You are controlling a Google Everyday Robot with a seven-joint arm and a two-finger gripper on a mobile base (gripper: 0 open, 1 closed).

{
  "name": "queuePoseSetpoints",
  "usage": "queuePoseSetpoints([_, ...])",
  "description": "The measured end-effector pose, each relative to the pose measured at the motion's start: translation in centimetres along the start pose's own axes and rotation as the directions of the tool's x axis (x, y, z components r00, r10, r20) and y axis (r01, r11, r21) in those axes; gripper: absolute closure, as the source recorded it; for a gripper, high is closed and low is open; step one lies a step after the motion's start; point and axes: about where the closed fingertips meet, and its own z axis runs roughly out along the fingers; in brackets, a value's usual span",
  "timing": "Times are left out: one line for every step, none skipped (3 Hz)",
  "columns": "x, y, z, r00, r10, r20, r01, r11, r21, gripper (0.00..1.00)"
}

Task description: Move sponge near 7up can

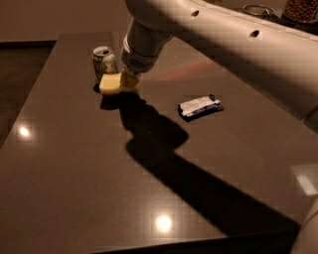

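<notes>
The pale yellow sponge [110, 83] is at the far left of the dark table, right in front of the green and white 7up can [104, 61] and almost touching it. The can stands upright. My gripper [129, 82] comes down from the white arm at the sponge's right end and is opening to let go of the sponge. The sponge is at or just above the table top, with its shadow right under it. The arm's wrist hides the sponge's right end.
A small blue-and-white wrapped packet [199, 107] lies to the right of the sponge. The arm's long shadow crosses the table [74, 188] toward the near right. A glass and a jar [300, 10] stand at the far right edge.
</notes>
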Motion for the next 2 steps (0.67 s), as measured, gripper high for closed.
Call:
queuePoseSetpoints([1.56,-0.48,0.32,1.0,0.017,-0.02,-0.017,0.9999,0.003,0.4])
queuePoseSetpoints([2.54,-0.12,0.62,1.0,0.024,-0.02,-0.024,0.9997,-0.006,0.17])
